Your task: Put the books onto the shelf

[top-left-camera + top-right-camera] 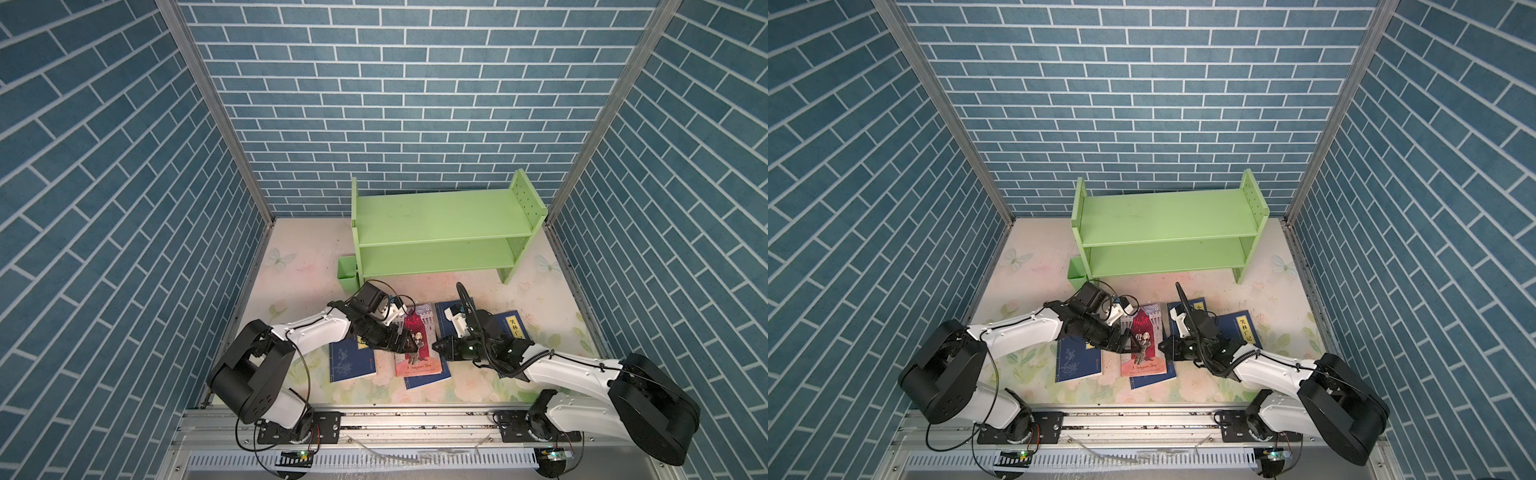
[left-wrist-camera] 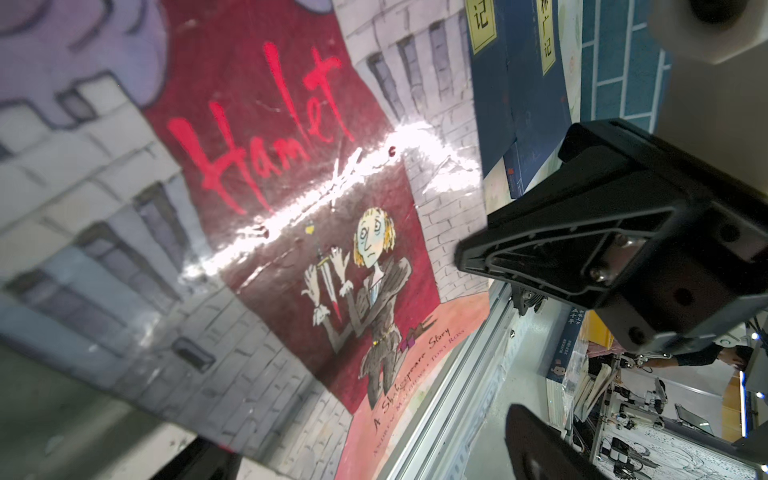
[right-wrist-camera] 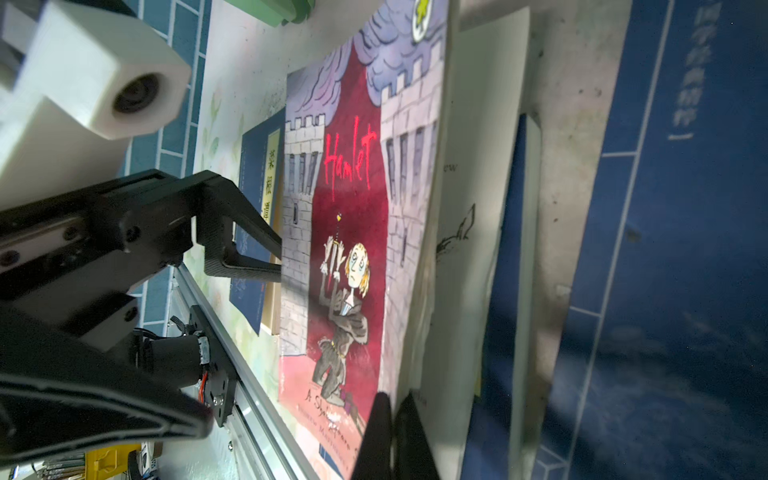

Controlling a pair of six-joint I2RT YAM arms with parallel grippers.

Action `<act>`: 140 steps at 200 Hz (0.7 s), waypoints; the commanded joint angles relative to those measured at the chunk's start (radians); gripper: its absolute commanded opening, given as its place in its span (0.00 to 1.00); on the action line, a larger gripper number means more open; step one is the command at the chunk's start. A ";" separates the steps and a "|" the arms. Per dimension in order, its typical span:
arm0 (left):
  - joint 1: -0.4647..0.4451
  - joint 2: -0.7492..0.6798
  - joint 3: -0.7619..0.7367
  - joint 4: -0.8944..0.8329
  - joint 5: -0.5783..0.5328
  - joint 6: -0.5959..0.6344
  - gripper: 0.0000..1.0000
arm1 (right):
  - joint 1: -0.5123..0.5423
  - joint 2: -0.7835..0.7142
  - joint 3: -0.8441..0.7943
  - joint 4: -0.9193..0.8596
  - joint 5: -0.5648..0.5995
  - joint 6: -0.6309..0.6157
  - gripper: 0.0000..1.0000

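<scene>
The red-and-grey Hamlet book (image 1: 417, 347) (image 1: 1144, 343) lies on the table in front of the light green shelf (image 1: 436, 224) (image 1: 1163, 224). My right gripper (image 3: 392, 432) (image 1: 436, 346) is shut on the right edge of its cover (image 3: 353, 249), which is raised off a white inner page. My left gripper (image 1: 405, 340) (image 2: 365, 451) is open at the book's left edge, and the cover (image 2: 291, 187) reaches in between its fingers. Several dark blue books lie around: one on the left (image 1: 351, 361), one under the Hamlet book (image 1: 428, 380), and two on the right (image 1: 513, 328).
A small green cup (image 1: 348, 272) hangs on the shelf's left side, close behind my left arm. Both shelf tiers hold nothing. Blue brick-pattern walls close in the left, right and back. A metal rail (image 1: 415, 415) runs along the table's front edge.
</scene>
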 commanded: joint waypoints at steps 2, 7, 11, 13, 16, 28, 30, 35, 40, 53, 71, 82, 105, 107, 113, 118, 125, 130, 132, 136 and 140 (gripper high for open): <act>0.055 -0.043 0.006 -0.003 0.003 -0.003 0.99 | 0.001 -0.053 -0.013 0.001 0.004 0.020 0.00; 0.066 -0.048 0.002 0.002 0.010 -0.011 0.98 | 0.002 -0.061 -0.016 0.005 0.001 0.023 0.00; 0.071 -0.053 -0.001 0.007 0.016 -0.017 0.98 | -0.001 -0.069 -0.018 0.007 -0.001 0.024 0.00; 0.075 -0.055 -0.002 0.010 0.020 -0.018 0.98 | -0.002 -0.072 -0.019 0.009 -0.002 0.026 0.00; 0.079 -0.057 -0.003 0.013 0.026 -0.022 0.98 | -0.003 -0.077 -0.019 0.008 -0.003 0.027 0.00; 0.083 -0.067 -0.006 0.023 0.046 -0.036 0.97 | -0.007 -0.094 -0.017 0.002 -0.009 0.033 0.00; 0.084 -0.067 -0.006 0.023 0.047 -0.038 0.97 | -0.008 -0.097 -0.016 0.002 -0.011 0.035 0.00; 0.084 -0.069 -0.006 0.025 0.051 -0.041 0.97 | -0.012 -0.103 -0.015 0.002 -0.016 0.038 0.00; 0.084 -0.070 -0.006 0.027 0.057 -0.045 0.96 | -0.016 -0.108 -0.016 0.001 -0.022 0.042 0.00; 0.086 -0.070 -0.004 0.024 0.055 -0.048 0.95 | -0.027 -0.126 -0.013 0.001 -0.035 0.053 0.00; 0.096 -0.070 -0.005 0.021 0.052 -0.052 0.94 | -0.042 -0.157 -0.013 -0.006 -0.048 0.070 0.00; 0.110 -0.073 -0.010 0.035 0.070 -0.061 0.93 | -0.054 -0.179 -0.024 0.011 -0.064 0.081 0.00; 0.147 -0.080 -0.041 0.099 0.173 -0.093 0.93 | -0.082 -0.222 -0.039 0.035 -0.100 0.111 0.00; 0.149 -0.085 -0.043 0.099 0.173 -0.094 0.93 | -0.085 -0.226 -0.040 0.035 -0.103 0.113 0.00; 0.152 -0.097 -0.047 0.097 0.174 -0.088 0.94 | -0.091 -0.236 -0.043 0.039 -0.115 0.120 0.00; 0.154 -0.103 -0.047 0.088 0.171 -0.082 0.94 | -0.098 -0.242 -0.046 0.045 -0.124 0.123 0.00; 0.153 -0.108 -0.047 0.079 0.165 -0.077 0.95 | -0.107 -0.249 -0.050 0.055 -0.141 0.131 0.00; 0.153 -0.110 -0.047 0.078 0.163 -0.077 0.95 | -0.113 -0.251 -0.052 0.062 -0.151 0.135 0.00; 0.154 -0.110 -0.047 0.078 0.163 -0.077 0.95 | -0.113 -0.252 -0.051 0.065 -0.157 0.137 0.00; 0.154 -0.110 -0.047 0.081 0.163 -0.077 0.95 | -0.118 -0.253 -0.053 0.072 -0.168 0.139 0.00; 0.153 -0.110 -0.047 0.085 0.163 -0.079 0.95 | -0.122 -0.252 -0.053 0.077 -0.178 0.143 0.00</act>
